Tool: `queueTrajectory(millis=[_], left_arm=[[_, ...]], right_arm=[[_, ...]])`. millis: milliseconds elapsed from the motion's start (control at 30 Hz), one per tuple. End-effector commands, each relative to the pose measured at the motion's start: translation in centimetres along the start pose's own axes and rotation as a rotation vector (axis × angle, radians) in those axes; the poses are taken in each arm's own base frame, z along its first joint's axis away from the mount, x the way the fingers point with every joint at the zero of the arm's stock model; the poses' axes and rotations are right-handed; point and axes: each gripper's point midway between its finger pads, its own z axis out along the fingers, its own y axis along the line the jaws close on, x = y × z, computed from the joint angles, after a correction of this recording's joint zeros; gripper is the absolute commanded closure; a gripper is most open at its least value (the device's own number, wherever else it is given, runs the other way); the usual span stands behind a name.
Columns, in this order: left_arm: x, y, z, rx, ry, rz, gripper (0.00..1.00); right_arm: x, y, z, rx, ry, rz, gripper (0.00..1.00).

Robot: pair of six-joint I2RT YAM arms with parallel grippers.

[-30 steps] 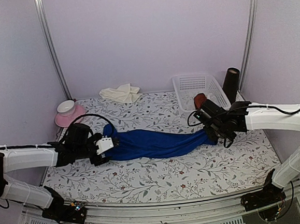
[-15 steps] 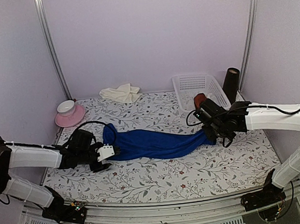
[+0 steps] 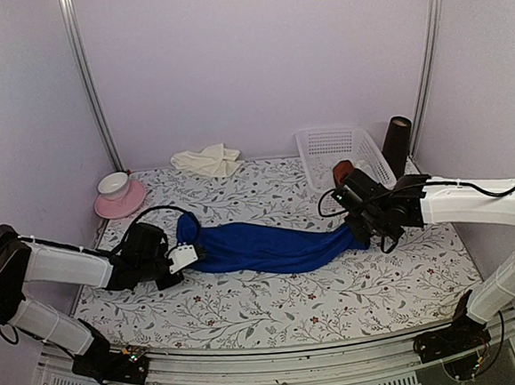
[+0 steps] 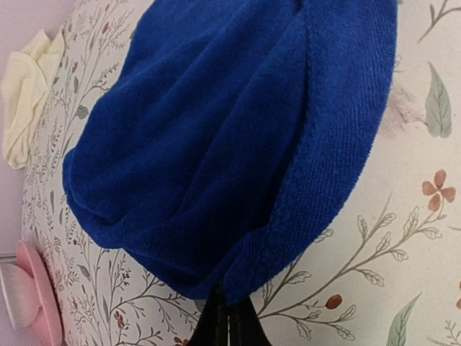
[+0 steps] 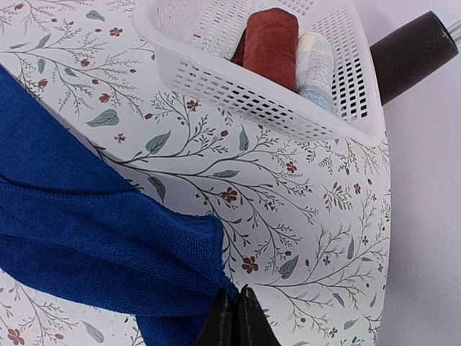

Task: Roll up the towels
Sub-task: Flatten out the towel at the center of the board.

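- Ok, blue towel [image 3: 271,248] lies bunched in a long strip across the middle of the table [image 3: 249,311], strung between both arms, not flat
- left gripper [image 3: 188,254] is clamped on the towel's left end; its wrist view shows the tips pinched together right at the folded hem, a thin bite by the look of it
- right gripper [image 3: 366,234] is clenched on the right corner, tips meeting on the hem, just in front of the white basket [image 3: 317,137]
- cream towel [image 3: 206,159] sits crumpled at the far edge, well apart from both arms
- basket holds a dark red roll [image 5: 268,43] with a paler roll [image 5: 315,61] beside it; those towels are done
- my read: step in hand is spreading the blue towel flat before any rolling
- to do it well: lift both ends together, draw them apart evenly until the slack goes, then lay the towel down clear of the basket and the pink saucer [image 3: 118,202]
- watch the left pinch; if it has only one layer of the fold, the rest sags and the towel lands twisted
- hold both ends level, else the strip skews and the roll comes out coned
- task partly done, I reckon: neither the blue nor the cream towel is rolled
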Motion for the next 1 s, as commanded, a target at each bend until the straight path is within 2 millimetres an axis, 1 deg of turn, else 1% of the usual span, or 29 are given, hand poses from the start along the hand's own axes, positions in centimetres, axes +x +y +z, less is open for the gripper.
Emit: queueTrajectory(millis=[0,100,167,233,267,300,333,400,433,500,567,700,733,767,800,833,933,967], left_arm=[[-1.6,3.7,-1.4,-0.097,-0.030,-0.061,1.00],[-3.0,7.3,-3.7,-0.166,-0.071,-0.105,1.00],[-4.0,9.6,-5.8,-0.199,-0.109,-0.134,1.00],[-5.3,12.2,-8.7,-0.249,-0.158,-0.157,1.00],[-5.6,12.7,-9.8,-0.253,-0.175,-0.162,1.00],[-6.4,13.4,-11.3,-0.268,-0.208,-0.162,1.00],[-6.7,13.6,-12.3,-0.267,-0.223,-0.157,1.00],[-7.1,13.4,-13.9,-0.258,-0.245,-0.140,1.00],[-6.9,13.0,-14.2,-0.243,-0.242,-0.131,1.00],[-6.4,11.9,-14.4,-0.203,-0.227,-0.113,1.00],[-5.5,10.2,-13.7,-0.137,-0.193,-0.090,1.00],[-4.3,6.4,-12.5,0.012,-0.172,-0.052,1.00],[-4.1,5.8,-12.2,0.035,-0.169,-0.050,1.00],[-4.1,5.5,-11.9,0.047,-0.168,-0.051,1.00],[-4.2,5.5,-11.4,0.053,-0.168,-0.059,1.00],[-4.2,5.7,-10.8,0.050,-0.166,-0.071,1.00],[-5.3,6.5,-9.1,0.046,-0.183,-0.119,1.00],[-5.7,6.5,-8.5,0.062,-0.190,-0.127,1.00]], right_arm=[[-0.7,0.4,0.1,-0.023,-0.030,-0.004,0.98],[-2.2,0.2,-1.1,-0.059,-0.095,0.012,0.98],[-3.3,-0.2,-2.2,-0.082,-0.145,0.022,0.98],[-4.3,-0.6,-3.5,-0.116,-0.200,0.038,0.98],[-4.7,-0.9,-4.2,-0.133,-0.227,0.033,0.98],[-5.2,-1.2,-5.1,-0.152,-0.257,0.040,0.98],[-5.6,-1.5,-5.8,-0.168,-0.283,0.052,0.98],[-5.9,-2.0,-7.0,-0.193,-0.327,0.071,0.98],[-6.0,-2.1,-7.3,-0.206,-0.339,0.075,0.98],[-5.7,-1.8,-7.4,-0.227,-0.337,0.060,0.98],[-5.0,-1.1,-6.7,-0.236,-0.303,0.035,0.98],[-3.2,0.8,-4.3,-0.234,-0.184,-0.036,0.98],[-2.8,1.3,-3.6,-0.225,-0.158,-0.054,0.98],[-2.2,1.9,-2.5,-0.211,-0.125,-0.075,0.98],[-2.1,2.2,-2.0,-0.204,-0.112,-0.082,0.98],[-1.5,2.6,-0.9,-0.179,-0.079,-0.100,0.98],[-1.2,2.9,1.2,-0.091,-0.024,-0.109,0.98],[-1.0,3.0,1.8,-0.068,-0.010,-0.118,0.98]])
